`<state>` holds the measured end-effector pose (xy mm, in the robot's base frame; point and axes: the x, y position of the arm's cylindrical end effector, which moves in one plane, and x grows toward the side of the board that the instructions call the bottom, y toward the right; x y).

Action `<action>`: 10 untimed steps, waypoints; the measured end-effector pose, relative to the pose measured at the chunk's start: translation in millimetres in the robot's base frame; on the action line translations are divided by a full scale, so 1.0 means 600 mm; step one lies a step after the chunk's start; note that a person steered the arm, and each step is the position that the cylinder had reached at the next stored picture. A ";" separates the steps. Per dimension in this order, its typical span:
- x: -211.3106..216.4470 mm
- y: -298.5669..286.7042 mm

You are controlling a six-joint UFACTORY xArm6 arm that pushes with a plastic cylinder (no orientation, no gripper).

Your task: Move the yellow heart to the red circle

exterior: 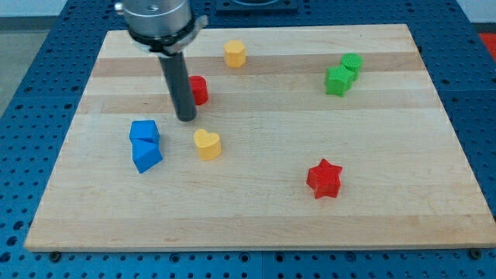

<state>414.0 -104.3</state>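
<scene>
The rod carried no hand; its tip (186,118) stood at eleven o'clock from the yellow heart (207,144), beside the red circle (198,90).

You are looking at a bright, evenly lit view; soft light is coming from overhead, leaving only faint, short shadows under the blocks. The wooden board (256,201) is showing no harsh glare, and everything is staying reasonably sharp.
</scene>
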 end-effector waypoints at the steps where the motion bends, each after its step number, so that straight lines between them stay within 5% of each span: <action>1: 0.026 0.071; 4: 0.141 0.100; 6: 0.141 0.013; 10: 0.059 0.011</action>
<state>449.5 -97.7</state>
